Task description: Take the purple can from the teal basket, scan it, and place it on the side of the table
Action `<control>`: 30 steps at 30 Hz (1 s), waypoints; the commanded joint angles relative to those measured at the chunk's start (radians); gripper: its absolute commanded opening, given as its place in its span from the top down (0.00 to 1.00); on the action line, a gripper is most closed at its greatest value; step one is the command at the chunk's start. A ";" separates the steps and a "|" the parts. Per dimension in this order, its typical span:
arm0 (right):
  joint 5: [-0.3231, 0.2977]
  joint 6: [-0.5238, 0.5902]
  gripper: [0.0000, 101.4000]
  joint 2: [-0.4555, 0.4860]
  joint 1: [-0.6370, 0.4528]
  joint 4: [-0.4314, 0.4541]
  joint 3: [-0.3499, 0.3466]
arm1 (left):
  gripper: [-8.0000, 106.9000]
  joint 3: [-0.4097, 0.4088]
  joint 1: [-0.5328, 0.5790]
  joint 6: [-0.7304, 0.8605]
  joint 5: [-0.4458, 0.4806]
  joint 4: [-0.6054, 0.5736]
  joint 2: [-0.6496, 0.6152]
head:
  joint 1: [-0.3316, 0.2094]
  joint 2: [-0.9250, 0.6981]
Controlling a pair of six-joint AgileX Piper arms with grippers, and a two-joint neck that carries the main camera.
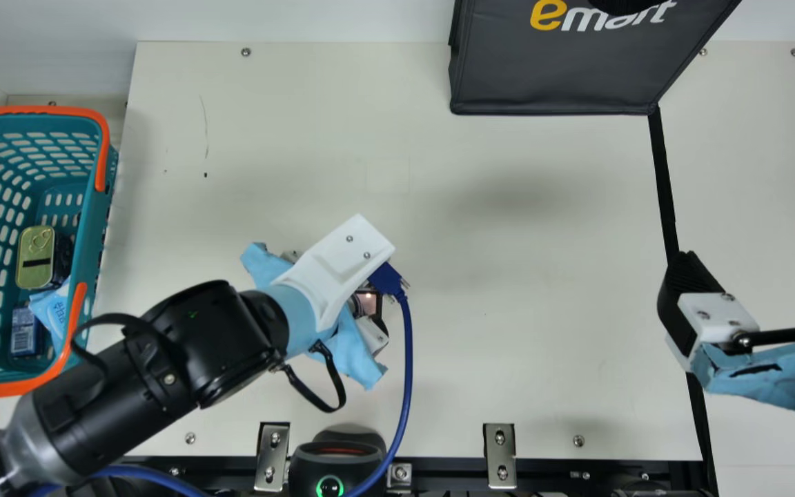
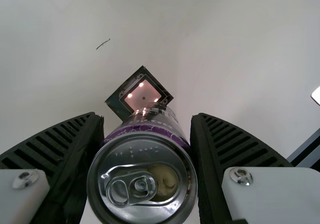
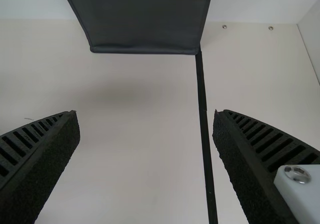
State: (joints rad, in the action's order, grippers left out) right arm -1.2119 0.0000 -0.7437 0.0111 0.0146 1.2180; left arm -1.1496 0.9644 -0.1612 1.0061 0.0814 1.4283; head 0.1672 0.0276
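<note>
See at the main view's left the teal basket [image 1: 97, 224], plastic, pierced with rows of rounded slots and fitted with orange handles. Find inside it an oblong gold tin [image 1: 37, 257] with a ring pull, a dark item [image 1: 63, 257] just beside that tin, a crinkled light-blue packet [image 1: 52, 309] and a dark-blue pack [image 1: 25, 333] with a barcode label. Note at the far side of the smooth cream worktop [image 1: 494, 331] a black bag [image 1: 549, 79] of matt fabric with straight seamed edges.

Find the purple can [image 2: 142, 169] out of the basket, gripped between the jaws of the left gripper [image 1: 339, 266]. See in the left wrist view its round metal lid, shiny rim, pull tab and patterned purple band. Notice beyond its far end a dark square panel [image 2: 142, 94], glowing pink and partly hidden by the can; cannot tell whether touching. Find the right gripper [image 1: 756, 266] at the main view's right, with ribbed jaws spread wide.
</note>
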 commanded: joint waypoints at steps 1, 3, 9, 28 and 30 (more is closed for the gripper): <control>0.000 0.000 0.06 0.000 0.000 0.000 0.000 | 1.00 0.002 -0.008 0.053 -0.008 -0.011 -0.002 | -0.029 0.000; 0.000 0.000 0.06 0.000 0.000 0.000 0.000 | 1.00 0.004 -0.020 0.082 -0.015 -0.021 -0.002 | -0.029 0.000; 0.000 0.000 0.06 0.000 0.000 0.000 0.000 | 1.00 -0.005 -0.051 0.141 -0.027 -0.053 0.008 | -0.029 0.000; 0.000 0.000 0.06 0.000 0.000 0.000 0.000 | 1.00 -0.231 -0.068 0.187 -0.007 -0.121 0.179 | -0.029 0.000; 0.000 0.000 0.06 0.000 0.000 0.000 0.000 | 1.00 -0.264 -0.067 0.188 0.002 -0.121 0.203 | -0.029 0.000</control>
State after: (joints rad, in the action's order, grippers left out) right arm -1.2119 0.0000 -0.7437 0.0111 0.0146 1.2180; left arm -1.3860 0.8965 0.0269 1.0043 -0.0393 1.6194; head 0.1672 0.0291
